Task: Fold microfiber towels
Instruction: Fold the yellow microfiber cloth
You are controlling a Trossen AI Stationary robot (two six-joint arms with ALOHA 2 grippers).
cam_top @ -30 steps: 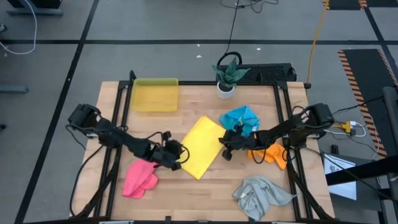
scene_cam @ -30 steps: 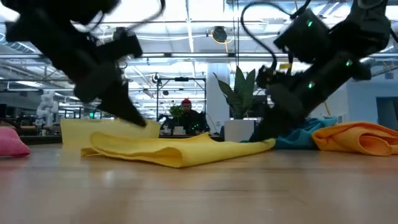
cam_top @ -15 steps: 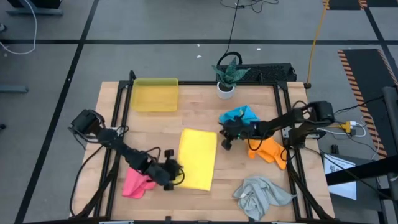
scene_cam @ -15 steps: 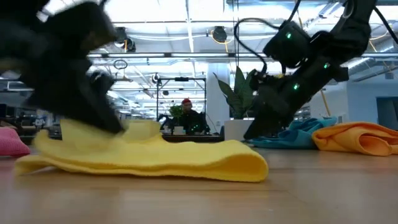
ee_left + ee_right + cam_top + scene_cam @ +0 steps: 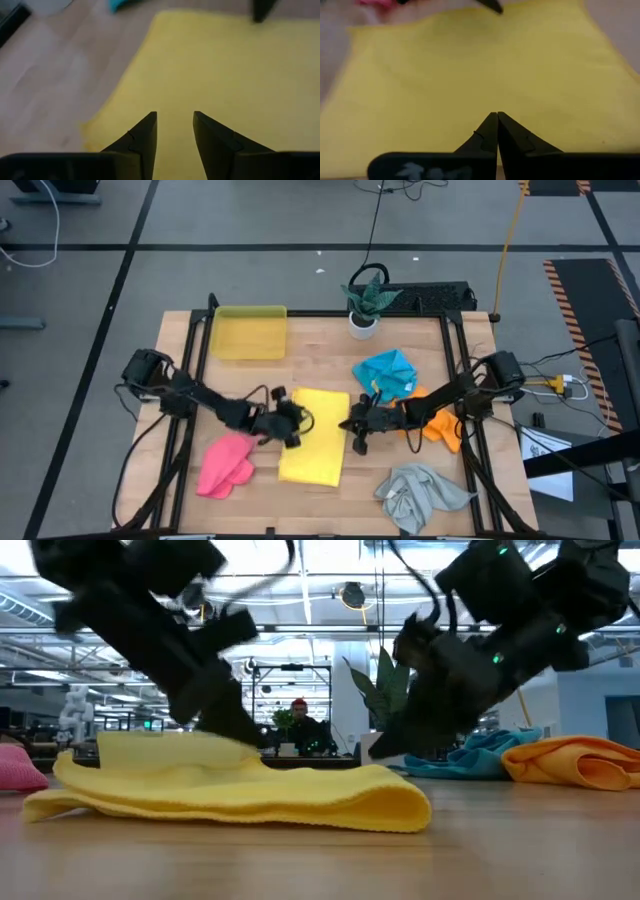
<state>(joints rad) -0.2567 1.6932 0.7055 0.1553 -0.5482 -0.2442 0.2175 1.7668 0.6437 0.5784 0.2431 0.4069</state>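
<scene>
A yellow towel lies folded double and flat on the wooden table, its long sides running near to far; in the low view its rounded fold shows at the right. My left gripper stands open over the towel's left part, nothing between its fingers. My right gripper is shut, its tips at the towel's right edge. Around it lie a pink towel, a blue one, an orange one and a grey one, all crumpled. My left gripper slants down from the table's left over the yellow towel's top layer; whether its fingertips rest on the cloth I cannot tell. My right gripper slants down from the right at the towel's right edge; whether its shut tips touch it I cannot tell.
A translucent yellow tray stands at the far left and a potted plant at the far middle. Bare wood lies between the tray and the yellow towel. A person sits in the room beyond the table.
The yellow towel lay slanted a second ago and has turned about, so its sides now run square with the table. My left gripper swung toward the near edge, then back toward the far edge onto the towel; my right gripper went toward the far edge, then back near and left.
</scene>
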